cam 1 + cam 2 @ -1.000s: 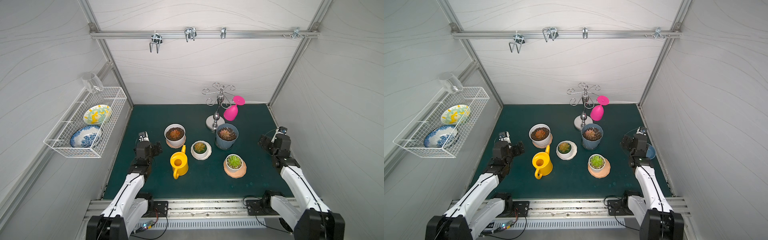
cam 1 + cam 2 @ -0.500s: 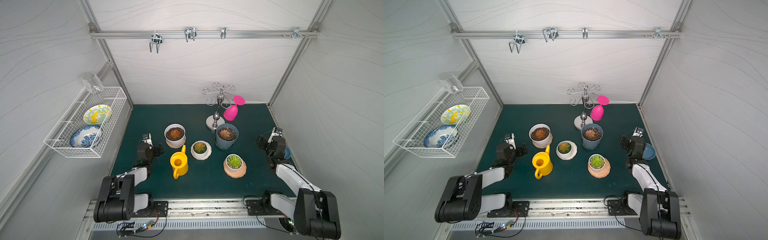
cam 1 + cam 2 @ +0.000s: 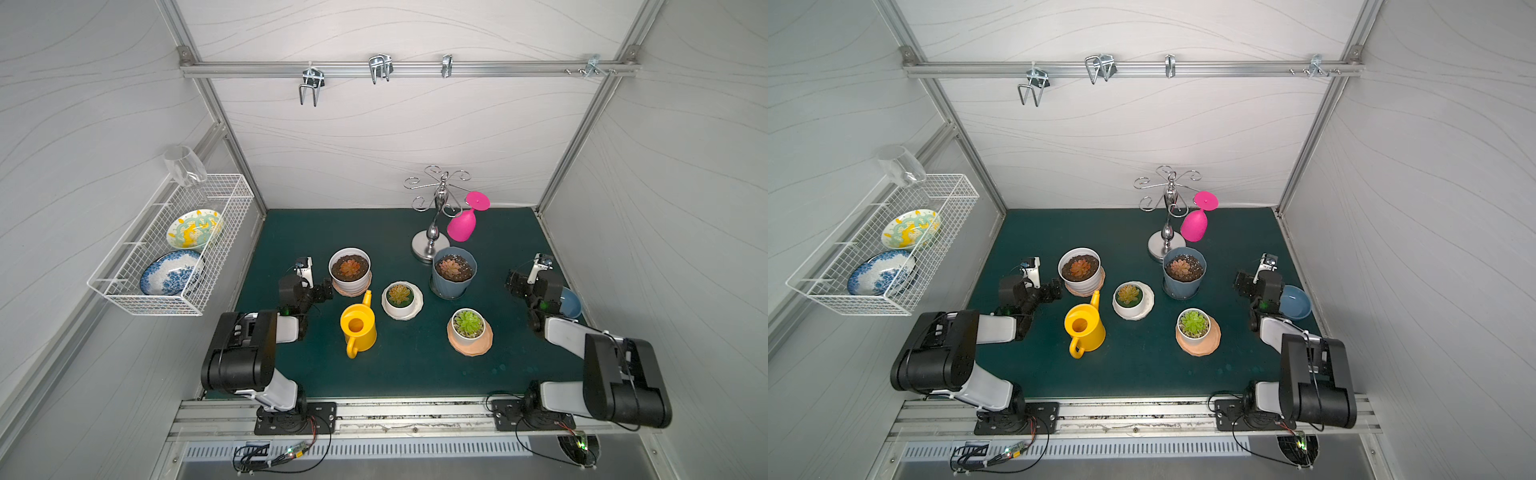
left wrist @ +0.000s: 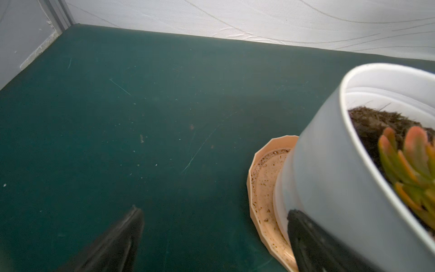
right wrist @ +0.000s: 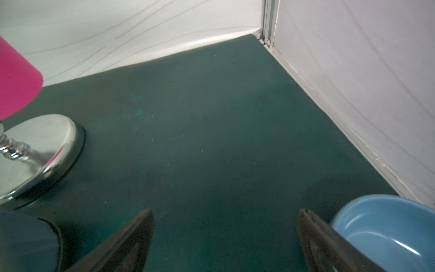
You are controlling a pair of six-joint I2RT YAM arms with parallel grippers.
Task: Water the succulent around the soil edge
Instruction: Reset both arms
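Observation:
The yellow watering can (image 3: 358, 328) (image 3: 1084, 328) stands on the green mat, spout toward the back, and neither gripper touches it. Several potted succulents stand around it. One is a reddish succulent (image 4: 412, 160) in a white pot (image 3: 349, 270) (image 4: 329, 176) on a peach saucer (image 4: 261, 188). My left gripper (image 3: 322, 293) (image 4: 215, 212) is open low beside that pot, one fingertip against its wall. My right gripper (image 3: 513, 284) (image 5: 226, 212) is open over bare mat at the right.
A small white pot (image 3: 401, 297), a blue-grey pot (image 3: 453, 270) and a green succulent on a peach saucer (image 3: 469, 330) fill the middle. A blue bowl (image 5: 388, 226) lies beside my right gripper. A chrome stand (image 5: 35, 150) holds a pink glass (image 3: 461, 226) at the back.
Both arms have bent upward, their elbows rising forward toward the mat. The grippers stay low near the same spots, still open.

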